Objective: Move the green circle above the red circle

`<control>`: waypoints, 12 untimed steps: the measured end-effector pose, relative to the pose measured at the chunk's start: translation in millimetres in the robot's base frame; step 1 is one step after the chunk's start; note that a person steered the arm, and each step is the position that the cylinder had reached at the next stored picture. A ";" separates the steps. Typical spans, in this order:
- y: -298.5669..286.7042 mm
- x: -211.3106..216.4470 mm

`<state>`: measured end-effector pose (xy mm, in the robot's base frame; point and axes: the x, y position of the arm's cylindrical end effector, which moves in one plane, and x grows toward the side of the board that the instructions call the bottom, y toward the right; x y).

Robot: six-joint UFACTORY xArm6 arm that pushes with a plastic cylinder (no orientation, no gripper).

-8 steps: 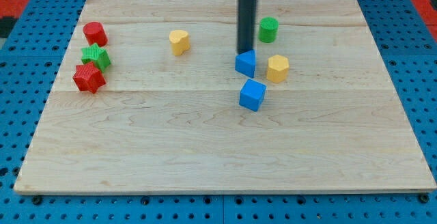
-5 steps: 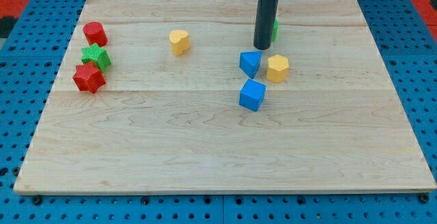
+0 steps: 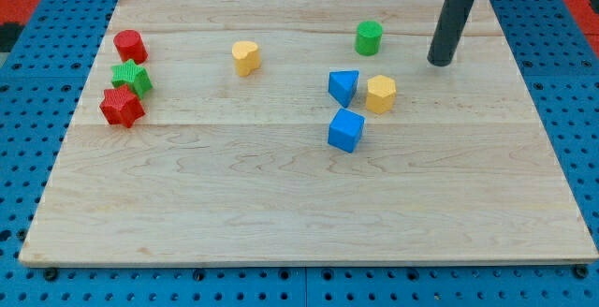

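Across the wooden desk (image 3: 281, 213), my tip (image 3: 438, 63), a bare rod holding nothing, stood right of the green circle (image 3: 369, 37); a leftward push risked drifting it into the yellow block (image 3: 246, 57) before reaching the red circle (image 3: 129, 45).

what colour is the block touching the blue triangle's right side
Yellow: the yellow hexagonal block beside the blue triangular block, seen in the camera view.

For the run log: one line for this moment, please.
tip right of green circle, apart | red circle far left | no contact

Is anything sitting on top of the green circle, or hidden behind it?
Nothing sits on the green circle; its top is bare. Behind it is only board. My tip stands apart at the view's right.
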<state>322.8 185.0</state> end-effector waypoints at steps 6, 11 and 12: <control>-153.4 -32.2; -190.3 -4.2; -195.0 5.7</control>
<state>328.5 -10.0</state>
